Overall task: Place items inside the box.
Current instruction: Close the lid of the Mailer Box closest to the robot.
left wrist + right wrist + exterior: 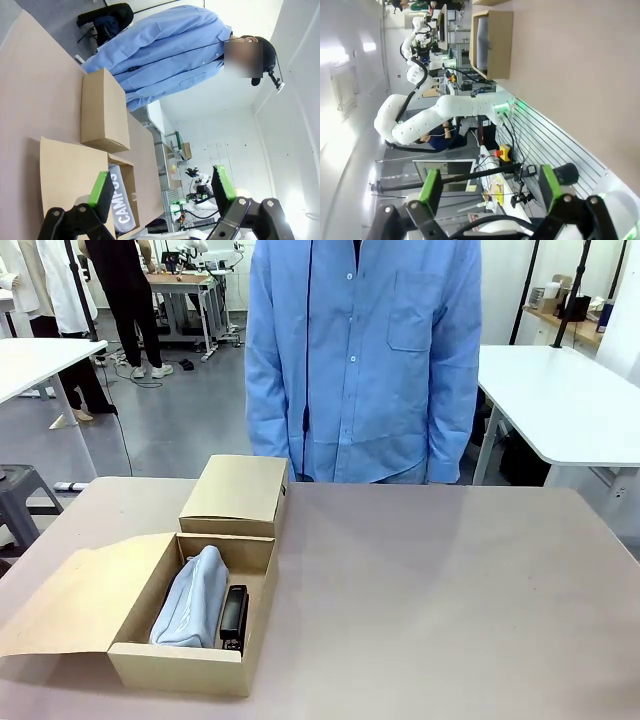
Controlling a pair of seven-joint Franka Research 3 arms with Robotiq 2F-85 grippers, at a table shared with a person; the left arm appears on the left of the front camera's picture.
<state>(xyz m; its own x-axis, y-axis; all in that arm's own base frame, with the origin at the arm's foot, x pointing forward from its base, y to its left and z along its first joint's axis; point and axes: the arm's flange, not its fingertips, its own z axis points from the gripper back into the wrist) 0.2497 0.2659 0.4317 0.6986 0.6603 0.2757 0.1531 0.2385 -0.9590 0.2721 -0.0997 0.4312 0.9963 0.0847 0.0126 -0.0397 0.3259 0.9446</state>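
Matte tan table (450, 590), open cardboard box (130, 665), soft grey pouch (190, 600), oblong black stapler (234, 617)

Matt brown cardboard box (190, 660) holds a soft grey cloth pouch (192, 598) and glossy black stapler (234, 617).

Grey "CAMPUS" pouch (192, 598) and black stapler (234, 617) side by side inside open cardboard box (178, 668).

A grey floor (185, 425) is seen at upper left of the front view. White tables (565, 400) are positioned at both sides, before white walls (510, 280). A grey stool (18, 495) is located at left.
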